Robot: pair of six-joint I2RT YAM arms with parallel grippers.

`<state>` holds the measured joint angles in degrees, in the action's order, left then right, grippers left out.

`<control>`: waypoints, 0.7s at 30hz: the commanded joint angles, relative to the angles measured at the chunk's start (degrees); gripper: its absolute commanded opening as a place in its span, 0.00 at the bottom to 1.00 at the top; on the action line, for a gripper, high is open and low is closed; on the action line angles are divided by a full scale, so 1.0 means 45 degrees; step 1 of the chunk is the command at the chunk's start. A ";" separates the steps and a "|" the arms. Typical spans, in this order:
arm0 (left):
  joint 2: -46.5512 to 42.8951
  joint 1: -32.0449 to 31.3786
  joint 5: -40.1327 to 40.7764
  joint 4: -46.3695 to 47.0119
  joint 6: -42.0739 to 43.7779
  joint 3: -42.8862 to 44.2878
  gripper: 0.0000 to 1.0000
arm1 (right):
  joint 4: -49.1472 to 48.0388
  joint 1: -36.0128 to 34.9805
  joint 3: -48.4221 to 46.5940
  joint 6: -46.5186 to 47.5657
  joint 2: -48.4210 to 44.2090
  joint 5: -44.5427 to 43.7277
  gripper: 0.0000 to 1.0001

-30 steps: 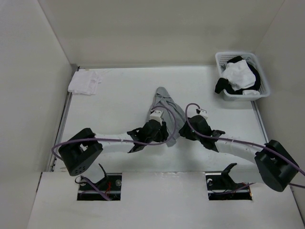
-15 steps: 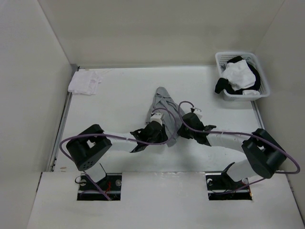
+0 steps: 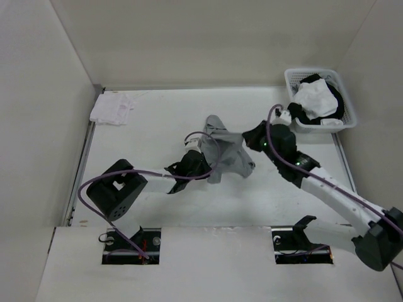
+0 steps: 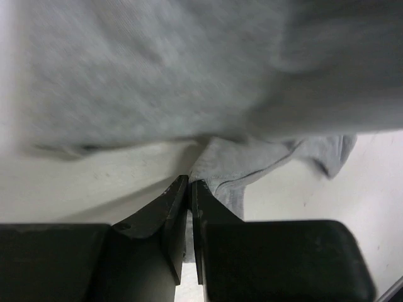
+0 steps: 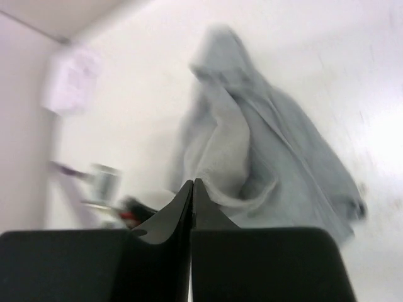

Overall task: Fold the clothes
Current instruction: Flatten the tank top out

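The grey garment point(image 3: 225, 152) was seen bunched in a rumpled heap near the middle of the white table point(image 3: 157, 126), between the two arms, with its right side lifted up at the right gripper and loose folds spread toward the near side. The left gripper point(image 4: 189, 184) was placed at the heap's near-left edge; its jaws were drawn almost together, and a thin fold of the grey fabric was pinched at the tips. The right gripper point(image 5: 192, 182) was raised well above the table, jaws pressed flush together with a lifted fold of the fabric at the tips. A small white folded cloth point(image 3: 112, 108) was laid at the far-left corner, well apart from the heap. A white basket point(image 3: 291, 78) was set at the far-right corner, with white and black garments point(image 3: 318, 97) piled inside.
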<state>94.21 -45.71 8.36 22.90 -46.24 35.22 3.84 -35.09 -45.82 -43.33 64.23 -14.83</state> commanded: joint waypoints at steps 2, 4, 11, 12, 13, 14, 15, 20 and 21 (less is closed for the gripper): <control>-0.1945 0.0519 0.0387 0.0812 -0.0214 0.0532 0.05 | 0.0260 0.0795 -0.2899 0.1737 -0.1439 -0.0318 0.00; -0.3642 0.0676 0.0738 0.0500 0.0175 0.0241 0.05 | 0.0456 0.0991 -0.3915 0.2108 -0.1713 -0.0162 0.00; -0.7498 0.1477 0.1990 -0.1650 0.1271 -0.0112 0.06 | 0.0457 0.0622 -0.6962 0.2851 -0.2592 0.0170 0.00; -0.7480 0.1400 0.1990 -0.1670 0.1329 -0.0151 0.06 | 0.0398 0.0543 -0.7294 0.2891 -0.2612 0.0229 0.00; -0.7383 0.1361 0.2067 -0.1709 0.1446 -0.0151 0.06 | 0.0398 0.0504 -0.7607 0.2968 -0.2516 0.0268 0.01; -0.7304 0.1418 0.2107 -0.1728 0.1582 -0.0113 0.06 | 0.0417 0.0504 -0.7861 0.3008 -0.2321 0.0326 0.01; -0.7207 0.1612 0.2126 -0.1728 0.1642 -0.0054 0.06 | 0.0456 0.0600 -0.8057 0.2969 -0.2049 0.0404 0.01; -0.5883 0.3116 0.2049 -0.1125 0.1175 0.1582 0.06 | -0.0050 0.1575 -0.8643 0.2346 -0.0078 0.1457 0.01; -0.5472 0.3176 0.2087 -0.0930 0.1154 0.1935 0.06 | -0.0129 0.1829 -0.8935 0.2209 0.0333 0.1692 0.01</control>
<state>67.09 -33.23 16.62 14.98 -40.73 37.15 5.04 -29.26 -83.94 -32.01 59.37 -11.09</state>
